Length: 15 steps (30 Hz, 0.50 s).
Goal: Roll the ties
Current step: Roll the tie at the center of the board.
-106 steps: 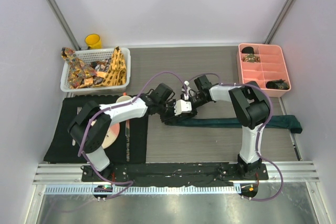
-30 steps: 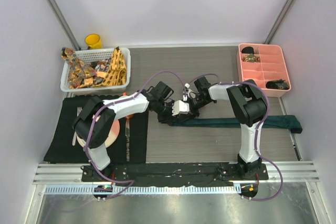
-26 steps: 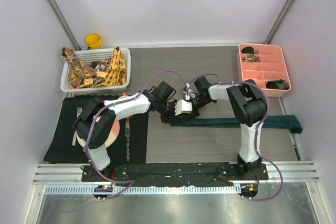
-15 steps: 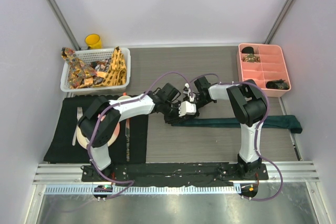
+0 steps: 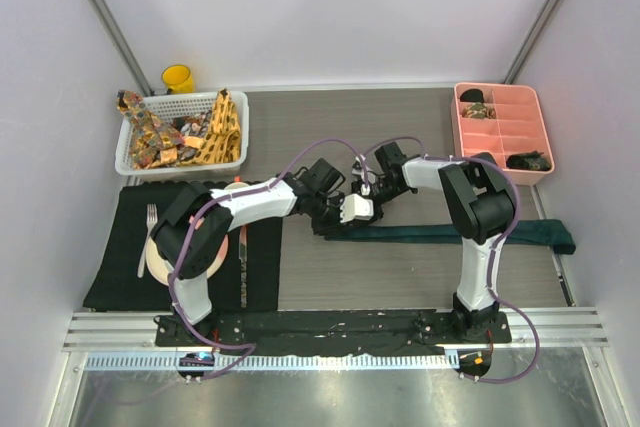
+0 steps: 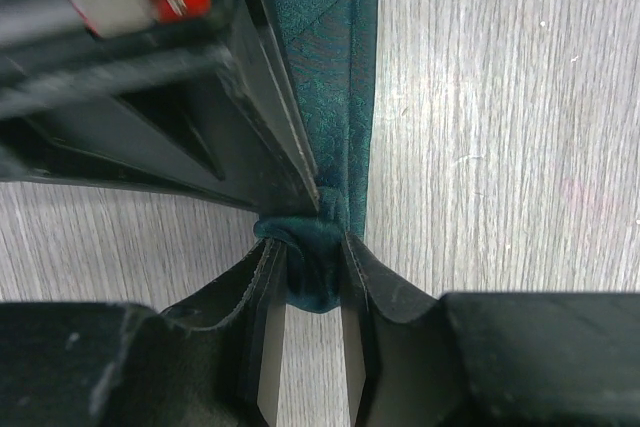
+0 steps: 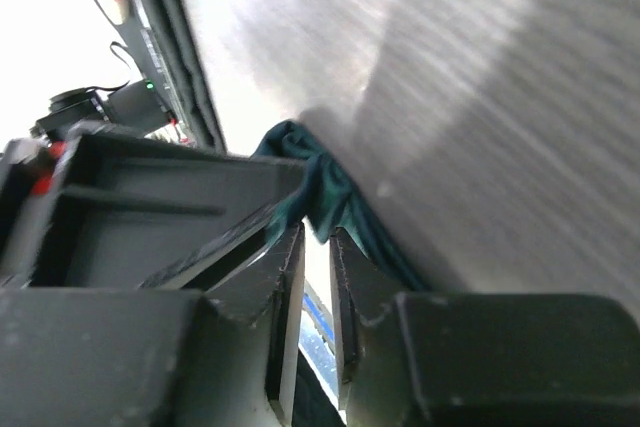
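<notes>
- Placemat, black, lies at the table's left edge; it carries a plate, a fork and a knife, with the left arm reaching over them.
- Behind it a white basket holds the patterned ties, yellow-orange and brownish, heaped together; a yellow cup stands just beyond the basket.
- At far right a pink tray with compartments holds two dark bundles, one at the back, one nearer.
- Mid-table, the left gripper has its fingers pressed on both sides of a small rolled end of the teal tie.
- The right gripper crowds in from the opposite side, its jaws a narrow slit apart with the tie's fold at their tips; whether they pinch it cannot be told.
- In the overhead view the tie's left end is hidden under both grippers.
- The teal tie is faintly patterned, dark and slightly sheened, and it runs flat and straight to the right from the roll, ending near the table's right edge.
- The table is grey wood-grain; pale walls enclose it, and a metal rail crosses the near edge.
</notes>
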Available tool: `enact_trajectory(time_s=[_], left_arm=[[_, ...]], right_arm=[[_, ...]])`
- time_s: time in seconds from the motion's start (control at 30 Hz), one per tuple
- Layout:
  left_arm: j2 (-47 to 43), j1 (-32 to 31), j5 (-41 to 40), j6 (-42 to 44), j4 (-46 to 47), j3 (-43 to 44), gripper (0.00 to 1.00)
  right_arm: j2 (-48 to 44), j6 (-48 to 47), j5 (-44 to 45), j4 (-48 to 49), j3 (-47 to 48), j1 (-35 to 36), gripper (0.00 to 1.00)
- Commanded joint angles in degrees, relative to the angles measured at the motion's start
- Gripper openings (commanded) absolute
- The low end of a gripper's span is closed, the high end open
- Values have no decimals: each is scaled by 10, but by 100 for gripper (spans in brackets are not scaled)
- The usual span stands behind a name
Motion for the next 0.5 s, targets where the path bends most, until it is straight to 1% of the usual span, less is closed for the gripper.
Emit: enact_trajectory(time_s=[0.0,0.17,0.23,0.47], left_arm=[[9,-1,-4,11,-17,9,29],[10,-1,-1,11,-17,13,29],[10,0,1,9,-17,14,29],[9,-1,3,6,-16,14,29]], right_arm=[[-52,-7,-45,-3,8,-4,24],[-44,17,-48,23,0,-2,29],[-33,33,-48,37,-1,-1,29],[-8,31,-39,44,-7,-1,29]])
